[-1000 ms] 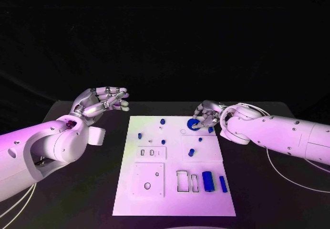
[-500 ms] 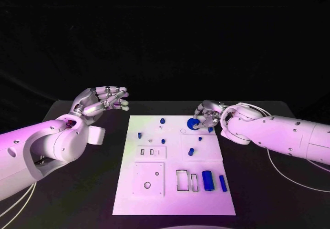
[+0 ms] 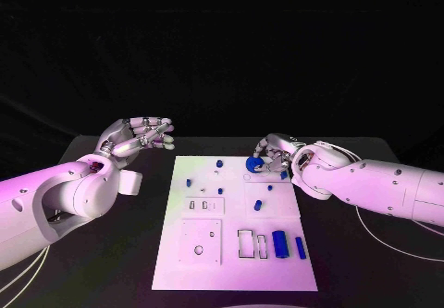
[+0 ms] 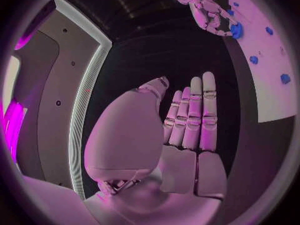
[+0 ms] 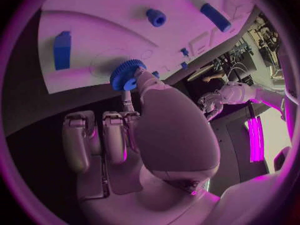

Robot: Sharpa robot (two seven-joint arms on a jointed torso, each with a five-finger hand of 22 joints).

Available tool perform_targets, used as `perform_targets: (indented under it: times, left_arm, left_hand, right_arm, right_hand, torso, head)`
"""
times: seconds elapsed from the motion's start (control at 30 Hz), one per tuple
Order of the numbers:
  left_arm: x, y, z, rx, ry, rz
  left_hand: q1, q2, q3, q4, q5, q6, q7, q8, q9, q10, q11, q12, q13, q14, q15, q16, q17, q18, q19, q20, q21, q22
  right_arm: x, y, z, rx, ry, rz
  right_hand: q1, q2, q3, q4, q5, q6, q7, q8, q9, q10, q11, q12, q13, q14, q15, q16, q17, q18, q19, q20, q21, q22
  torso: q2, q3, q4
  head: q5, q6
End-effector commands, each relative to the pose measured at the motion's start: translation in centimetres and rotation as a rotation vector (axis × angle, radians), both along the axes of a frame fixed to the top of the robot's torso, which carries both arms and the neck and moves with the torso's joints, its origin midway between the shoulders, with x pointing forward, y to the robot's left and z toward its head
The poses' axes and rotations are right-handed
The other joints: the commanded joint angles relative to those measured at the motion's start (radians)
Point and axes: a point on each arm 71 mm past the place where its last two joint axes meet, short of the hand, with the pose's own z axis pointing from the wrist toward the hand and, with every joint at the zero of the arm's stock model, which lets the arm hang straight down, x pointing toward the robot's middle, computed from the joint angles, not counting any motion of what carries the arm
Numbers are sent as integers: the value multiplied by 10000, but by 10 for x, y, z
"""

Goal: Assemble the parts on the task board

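Observation:
The white task board (image 3: pixel 231 256) lies in the middle of the black table. My right hand (image 3: pixel 274 154) hovers over its far right part and pinches a round blue gear (image 3: pixel 251 165) between thumb and a finger. In the right wrist view that toothed gear (image 5: pixel 127 75) hangs just above the board (image 5: pixel 94 20), near a faint round outline. My left hand (image 3: pixel 138 138) is raised off the board's far left corner, holding nothing. In the left wrist view its fingers (image 4: pixel 194 115) are stretched out, with the right hand (image 4: pixel 206 7) and gear (image 4: pixel 235 31) beyond.
Several small blue parts stand on the board's far half, among them a peg (image 3: pixel 218 163) and an oblong piece (image 3: pixel 258 205). Two blue blocks (image 3: pixel 278 244) (image 3: pixel 299 247) lie near the right front beside rectangular slots (image 3: pixel 246 244). Black table surrounds the board.
My right hand has carried the gear a little to the left and farther back over the board. My left hand has stayed where it was.

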Motion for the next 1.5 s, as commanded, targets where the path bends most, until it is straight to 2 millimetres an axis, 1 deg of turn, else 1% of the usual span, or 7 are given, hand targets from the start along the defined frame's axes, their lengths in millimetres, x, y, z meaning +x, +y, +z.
perform_targets:
  times: [0.03,0.37,0.5,0.63,1.0,1.3,1.5]
  left_arm:
    - [0,-3,1,-121,-31,-188]
    - [0,-5,1,-141,-23,-251]
    - [0,-7,1,-151,-19,-281]
    - [1,-8,1,-153,-14,-291]
    - [0,-9,1,-161,-4,-326]
    - [1,-9,1,-157,-5,-315]
    - [1,-9,1,-159,-3,-324]
  left_hand:
    - [-31,37,32,-1,-37,27,-31,-67,-5,54,-5,-55,16,-59,-9,-40,9,118,25,76,53,-12]
    - [-31,37,32,-1,-37,27,-31,-67,-5,54,-5,-55,16,-59,-9,-40,9,118,25,76,53,-12]
    - [-31,37,32,-1,-37,27,-31,-67,-5,54,-5,-55,16,-59,-9,-40,9,118,25,76,53,-12]
    - [-31,37,32,-1,-37,27,-31,-67,-5,54,-5,-55,16,-59,-9,-40,9,118,25,76,53,-12]
    - [-32,44,41,-9,-36,31,-36,-69,-5,58,-7,-57,16,-69,-9,-54,28,117,24,75,55,-16]
    - [-33,43,43,-12,-37,32,-37,-70,-4,60,-8,-58,16,-71,-9,-58,34,117,24,75,56,-17]
    - [-33,43,43,-12,-37,32,-37,-70,-4,60,-8,-58,16,-71,-9,-58,34,117,24,75,56,-17]
  right_arm:
    - [-4,14,11,-110,-1206,448]
    - [-14,72,19,-391,-1619,1448]
    - [-13,89,15,-551,-1621,1596]
    - [-12,100,8,-697,-1629,1683]
    - [-14,114,-6,-890,-1372,1855]
    - [-14,116,-14,-1000,-1201,1843]
    - [-13,115,-16,-1075,-1153,1796]
  right_hand:
    - [-89,53,139,-18,19,378,-266,56,84,630,-77,50,2028,895,-61,38,1964,-80,883,-85,64,2446]
    - [-288,-53,357,-3,12,383,-263,5,86,622,-79,33,2016,892,-69,34,1951,-85,898,-103,79,2465]
    - [-339,-92,428,-10,11,351,-251,-30,81,606,-70,11,1996,887,-66,27,1928,-80,883,-104,63,2449]
    - [-339,-92,428,-10,11,351,-251,-30,81,606,-70,11,1996,887,-66,27,1928,-80,883,-104,63,2449]
    - [-377,-139,491,-28,8,333,-241,-55,80,592,-62,-9,1978,883,-61,21,1908,-79,881,-102,60,2447]
    - [-433,-184,553,-38,5,308,-224,-85,77,588,-49,-14,1976,882,-52,19,1904,-84,894,-97,74,2462]
    - [-467,-215,582,-45,2,293,-214,-102,76,583,-41,-22,1971,880,-45,17,1897,-81,887,-93,66,2454]
  torso:
    - [0,-11,-4]
    - [3,-23,32]
    - [2,-27,61]
    - [7,-54,84]
    - [13,-45,84]
    - [11,-19,34]
    - [-1,-21,60]
  head:
    - [11,21]
    - [-13,43]
    - [-34,51]
    - [-16,50]
    - [32,-24]
    - [70,-48]
    - [60,-64]
